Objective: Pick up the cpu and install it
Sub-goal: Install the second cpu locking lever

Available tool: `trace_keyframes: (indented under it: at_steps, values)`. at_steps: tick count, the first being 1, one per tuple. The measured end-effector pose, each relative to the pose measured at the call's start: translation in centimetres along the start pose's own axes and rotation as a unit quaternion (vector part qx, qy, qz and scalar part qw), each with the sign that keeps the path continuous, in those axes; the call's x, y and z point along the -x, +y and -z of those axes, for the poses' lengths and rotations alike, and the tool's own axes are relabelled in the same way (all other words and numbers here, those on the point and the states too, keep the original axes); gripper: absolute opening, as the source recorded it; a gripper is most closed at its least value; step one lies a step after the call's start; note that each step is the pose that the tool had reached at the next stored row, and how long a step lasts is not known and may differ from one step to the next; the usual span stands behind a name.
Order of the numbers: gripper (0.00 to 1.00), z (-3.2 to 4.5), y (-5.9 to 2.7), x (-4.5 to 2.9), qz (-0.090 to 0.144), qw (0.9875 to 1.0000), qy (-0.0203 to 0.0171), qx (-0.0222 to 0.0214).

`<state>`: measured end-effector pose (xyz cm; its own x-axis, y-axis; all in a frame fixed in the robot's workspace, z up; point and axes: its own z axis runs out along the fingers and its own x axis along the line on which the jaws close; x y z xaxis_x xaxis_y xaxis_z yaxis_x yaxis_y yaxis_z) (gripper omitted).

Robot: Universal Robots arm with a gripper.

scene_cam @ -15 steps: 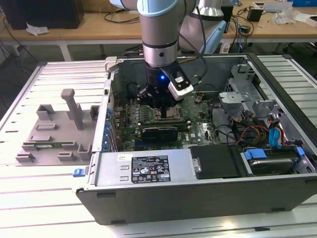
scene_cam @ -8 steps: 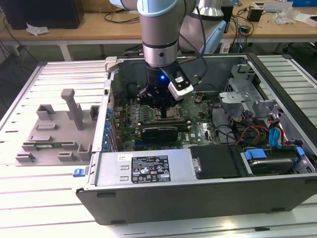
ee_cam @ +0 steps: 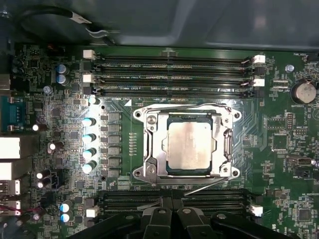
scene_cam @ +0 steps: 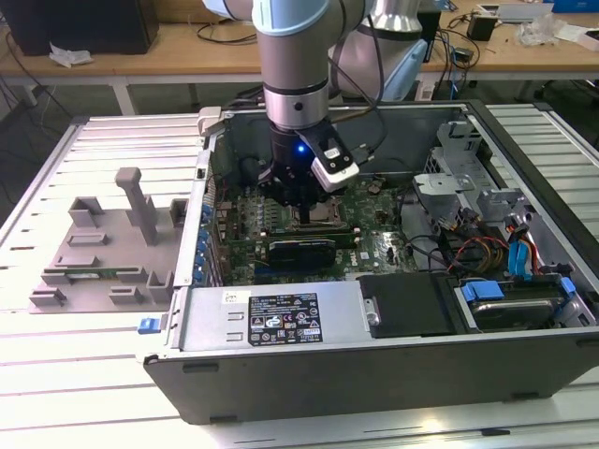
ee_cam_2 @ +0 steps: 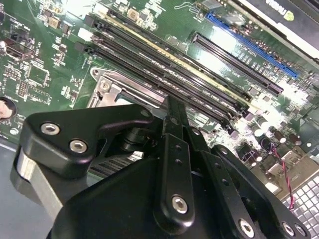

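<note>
Hovering over the open computer case [scene_cam: 393, 365] in the exterior view, my claw [scene_cam: 307, 213] hangs low above the motherboard [scene_cam: 374, 245], right at the socket [scene_cam: 314, 217]; the grey tray [scene_cam: 103, 257] lies on the slatted surface [scene_cam: 56, 374] well apart from the socket, toward the exterior view's left, and I see no chip on it. In the second wrist view, my black linkage crowds the foreground, with a corner of the socket's metal frame [ee_cam_2: 107, 89] showing just past it and the memory slots [ee_cam_2: 169, 74] beside the socket. In the first wrist view, the cpu [ee_cam: 189, 146] sits flat inside the socket [ee_cam: 149, 149], its silver top square to the frame, with memory slots [ee_cam: 174, 74] on either side of the socket and my fingers [ee_cam: 172, 219] drawn close together, holding nothing, just clear of the socket's edge. I judge the placing step done or all but done: the chip seems seated and let go. Whether the retaining frame and its wire lever are latched down over the chip, I cannot tell; securing it would call for a careful, even press near the socket without nudging the chip.
</note>
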<state>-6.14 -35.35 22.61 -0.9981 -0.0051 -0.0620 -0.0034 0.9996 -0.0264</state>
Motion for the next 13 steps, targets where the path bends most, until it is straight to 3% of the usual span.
trace_keyframes:
  at_steps: [3,8,13]
  values:
    - [0.11,-0.1,-0.22,-0.11,0.0,1.0,0.0,0.0031]
    - [0.11,-0.4,-0.94,-0.42,-0.001,0.9999,-0.0001,0.0147]
    - [0.11,-0.46,-0.95,-0.79,-0.001,0.9999,0.0,0.0168]
